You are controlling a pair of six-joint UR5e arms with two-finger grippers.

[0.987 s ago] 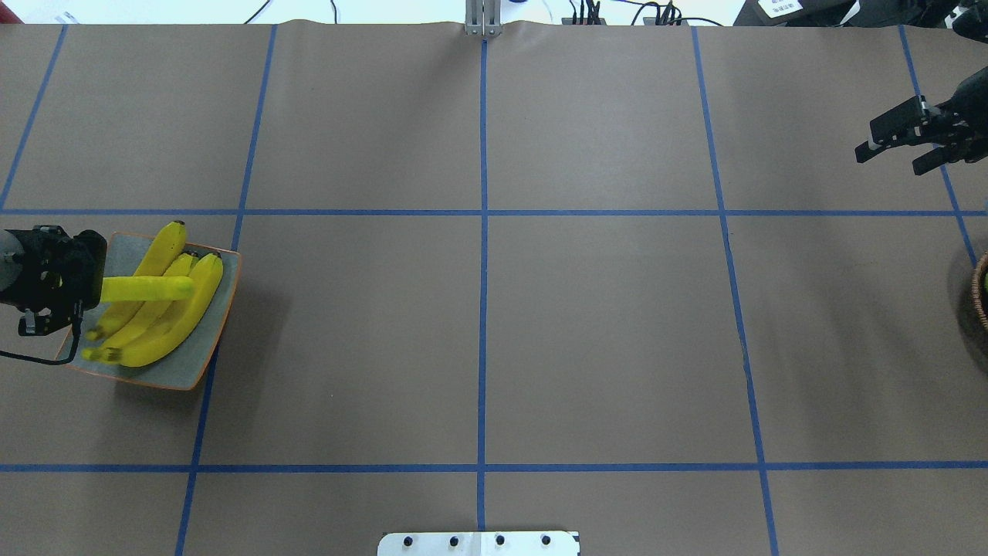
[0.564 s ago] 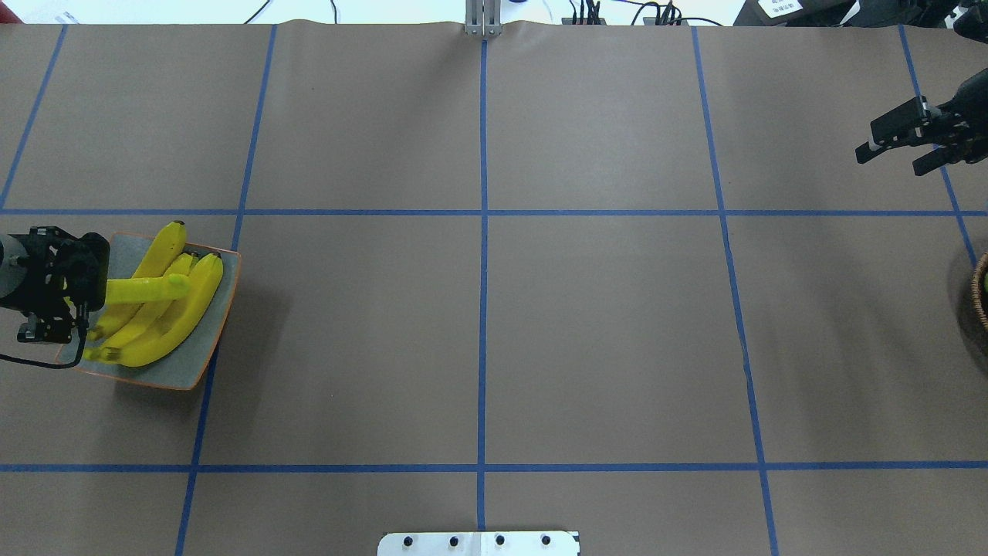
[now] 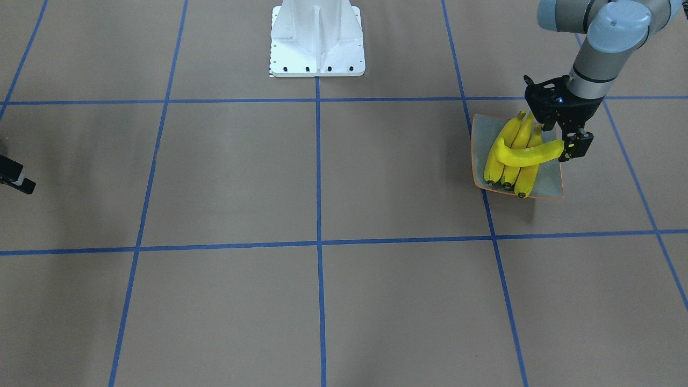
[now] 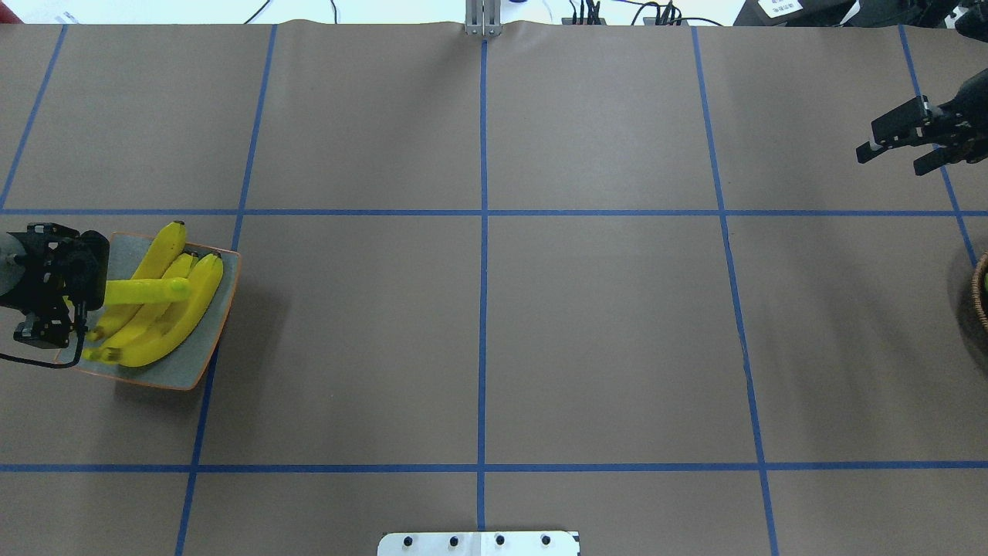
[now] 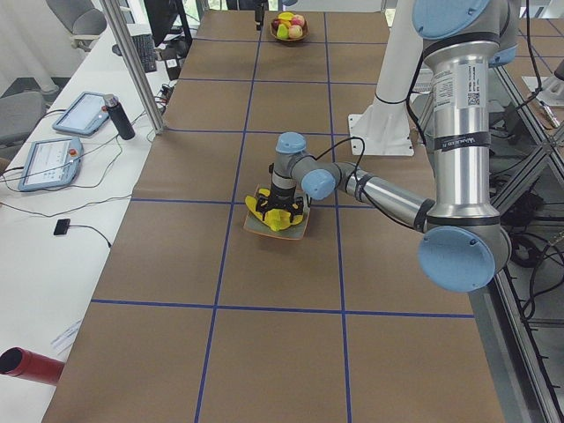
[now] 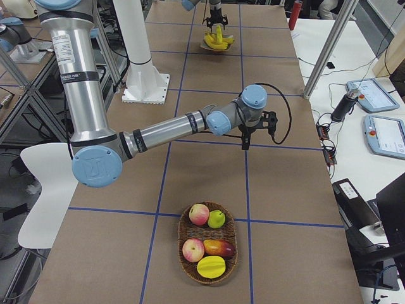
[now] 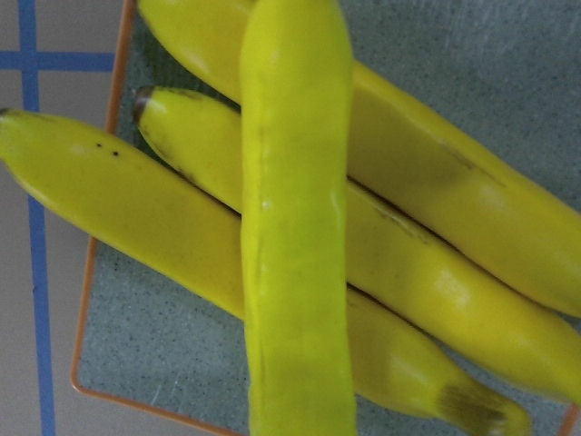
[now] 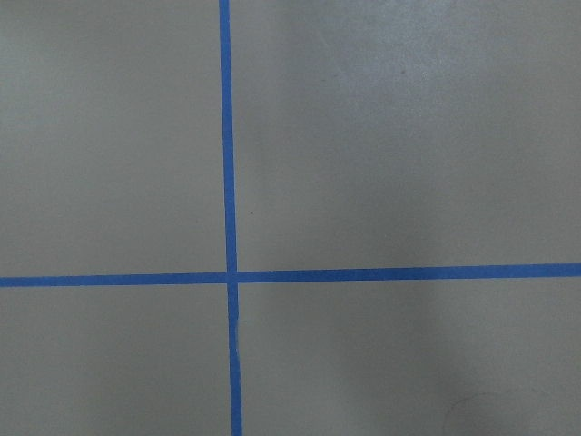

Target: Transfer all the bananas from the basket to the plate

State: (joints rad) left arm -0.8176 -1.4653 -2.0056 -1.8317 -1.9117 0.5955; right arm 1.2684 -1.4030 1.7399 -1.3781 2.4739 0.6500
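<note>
Crosswise over three bananas (image 4: 166, 313) lying side by side on the plate (image 4: 174, 371), a fourth banana (image 4: 143, 289) lies with one end at the open left claw (image 3: 564, 144). Far off, the right claw (image 4: 895, 148) (fingers spread, holding nothing) hangs above the worktop (image 4: 494, 332).

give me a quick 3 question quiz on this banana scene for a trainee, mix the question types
1. True or false: the left gripper holds a banana crosswise over the three bananas lying on the plate.
2. How many bananas are left in the basket?
A. none
B. one
C. two
3. Fill in: the right gripper holds ____.

Key: 1 false; 2 A, only apples and other fruit show there; 3 nothing, it hangs open over bare table.
</note>
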